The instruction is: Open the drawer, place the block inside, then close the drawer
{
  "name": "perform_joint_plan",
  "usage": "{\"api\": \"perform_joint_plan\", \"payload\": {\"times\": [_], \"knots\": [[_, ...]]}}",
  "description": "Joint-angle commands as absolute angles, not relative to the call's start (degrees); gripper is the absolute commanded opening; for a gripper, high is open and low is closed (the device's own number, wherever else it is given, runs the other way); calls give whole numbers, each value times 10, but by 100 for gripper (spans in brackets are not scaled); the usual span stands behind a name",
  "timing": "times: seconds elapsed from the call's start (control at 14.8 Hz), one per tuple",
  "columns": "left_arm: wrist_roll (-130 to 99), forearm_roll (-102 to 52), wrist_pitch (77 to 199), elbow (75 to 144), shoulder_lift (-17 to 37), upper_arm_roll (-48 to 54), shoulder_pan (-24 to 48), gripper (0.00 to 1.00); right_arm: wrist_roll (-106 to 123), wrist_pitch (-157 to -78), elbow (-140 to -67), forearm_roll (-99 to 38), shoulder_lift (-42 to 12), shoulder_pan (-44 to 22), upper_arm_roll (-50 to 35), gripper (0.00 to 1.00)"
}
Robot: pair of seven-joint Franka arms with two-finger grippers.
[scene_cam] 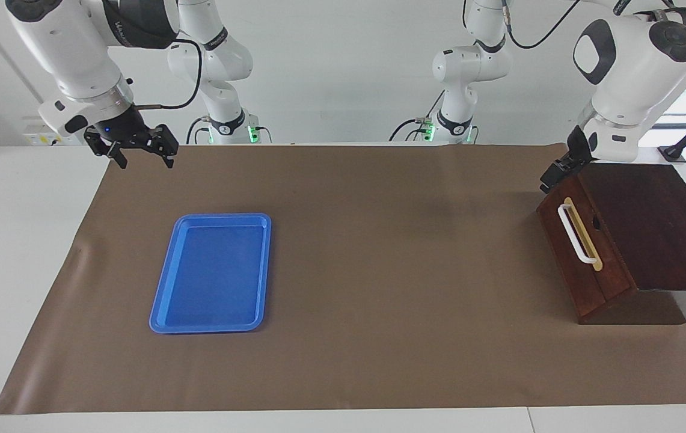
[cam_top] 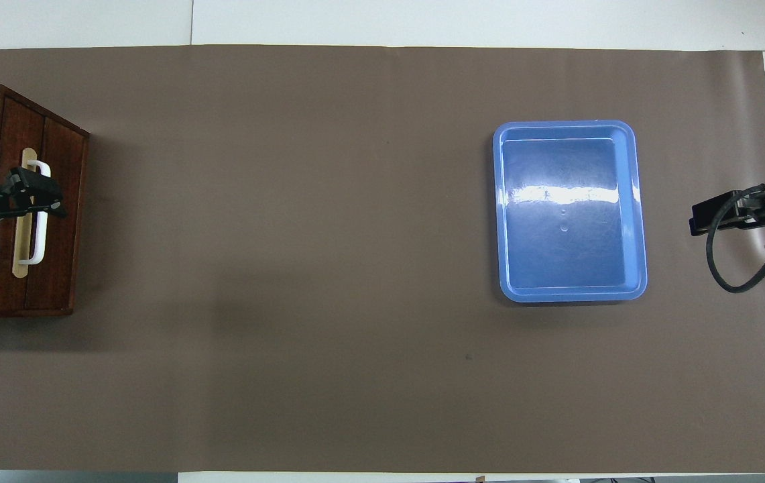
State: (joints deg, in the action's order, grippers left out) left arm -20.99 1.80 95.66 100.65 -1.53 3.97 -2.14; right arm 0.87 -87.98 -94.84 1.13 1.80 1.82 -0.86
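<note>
While the drawer (scene_cam: 583,240) sits shut in its dark wooden cabinet (scene_cam: 655,222) at the left arm's end of the counter (scene_cam: 379,373), its front with the white handle (scene_cam: 576,234) faces along the counter toward the right arm's end. The left gripper (scene_cam: 553,171) hangs above the middle of the drawer front; from overhead it lies over the handle, but the facing view shows it at the cabinet's top edge, and whether it touches the wood cannot be told. Its jaws stand wide apart. The right gripper (scene_cam: 141,153) waits in the air over the middle of the counter's short edge, at the right arm's end, above the rim of the brown mat (scene_cam: 379,337); its jaws are spread wide and hold nothing. A blue tray (scene_cam: 165,313) lies flat on the mat toward the right arm's end, midway between the counter's two long edges, with nothing in it. No block shows in either view.
</note>
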Motion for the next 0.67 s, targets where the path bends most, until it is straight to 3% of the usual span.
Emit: {"api": "perform_joint_plan", "payload": {"times": [0.0, 0.47, 0.61], "knots": [[-124, 9, 920, 968, -1, 27, -4, 100, 12, -876, -958, 2, 29, 22, -10, 100], [-55, -22, 871, 962, 3, 25, -2, 100, 13, -876, -958, 2, 29, 22, -10, 100], [-19, -18, 873, 972, -19, 25, 7, 100, 12, -876, -958, 3, 29, 22, -10, 100]]}}
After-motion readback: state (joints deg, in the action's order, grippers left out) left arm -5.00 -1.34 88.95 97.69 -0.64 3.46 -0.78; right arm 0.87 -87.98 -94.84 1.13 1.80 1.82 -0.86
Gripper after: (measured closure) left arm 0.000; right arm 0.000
